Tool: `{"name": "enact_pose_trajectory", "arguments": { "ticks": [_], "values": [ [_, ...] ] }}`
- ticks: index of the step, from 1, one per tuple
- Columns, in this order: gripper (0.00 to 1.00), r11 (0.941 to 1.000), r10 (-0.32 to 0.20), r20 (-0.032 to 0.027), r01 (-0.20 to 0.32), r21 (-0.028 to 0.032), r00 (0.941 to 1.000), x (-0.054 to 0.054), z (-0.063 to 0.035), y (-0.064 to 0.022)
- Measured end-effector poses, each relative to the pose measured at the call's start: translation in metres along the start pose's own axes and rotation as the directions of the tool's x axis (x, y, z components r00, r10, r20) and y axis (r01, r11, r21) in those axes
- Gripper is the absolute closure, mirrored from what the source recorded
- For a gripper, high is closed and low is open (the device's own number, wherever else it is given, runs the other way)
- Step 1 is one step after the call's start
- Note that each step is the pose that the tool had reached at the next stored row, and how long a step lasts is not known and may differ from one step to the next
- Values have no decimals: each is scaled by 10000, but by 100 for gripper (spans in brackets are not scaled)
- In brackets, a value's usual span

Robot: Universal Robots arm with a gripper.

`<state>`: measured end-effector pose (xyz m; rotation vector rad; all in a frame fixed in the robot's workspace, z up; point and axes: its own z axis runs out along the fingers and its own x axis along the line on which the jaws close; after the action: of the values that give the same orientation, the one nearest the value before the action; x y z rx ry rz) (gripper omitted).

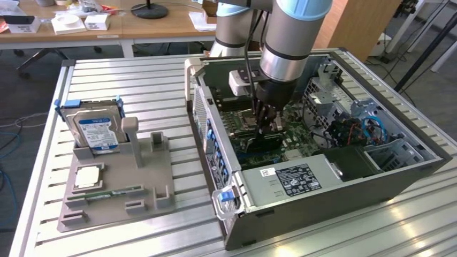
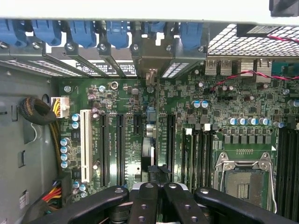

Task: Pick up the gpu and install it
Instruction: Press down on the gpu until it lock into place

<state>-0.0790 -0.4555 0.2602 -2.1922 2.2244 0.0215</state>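
We see the exterior view evenly and brightly lit, with soft light that leaves only faint shadows on the ribbed metal desk (image 1: 136,80); its slats carry a pale sheen, strongest toward the exterior view's right. The inside of the open computer case (image 1: 400,176) is darker, and the arm (image 1: 286,48) casts shade onto the boards below it. The picture is slightly soft, with small print on labels not readable. In the wrist view we find the motherboard (image 2: 140,135) dimmer and greenish, lit from above, with a washed-out white band along the case edge (image 2: 140,11). The black claw (image 2: 156,191) close to the lens is fairly sharp, as are the slots farther off.
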Motion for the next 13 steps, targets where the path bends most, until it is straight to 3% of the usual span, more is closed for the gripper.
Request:
{"name": "enact_pose_trajectory", "arguments": {
  "ticks": [8,13],
  "values": [
    [90,10000,0,7,0,3,10000,-1,-5,0],
    [90,10000,1,3,-1,2,10000,-2,-76,0]
  ]
}}
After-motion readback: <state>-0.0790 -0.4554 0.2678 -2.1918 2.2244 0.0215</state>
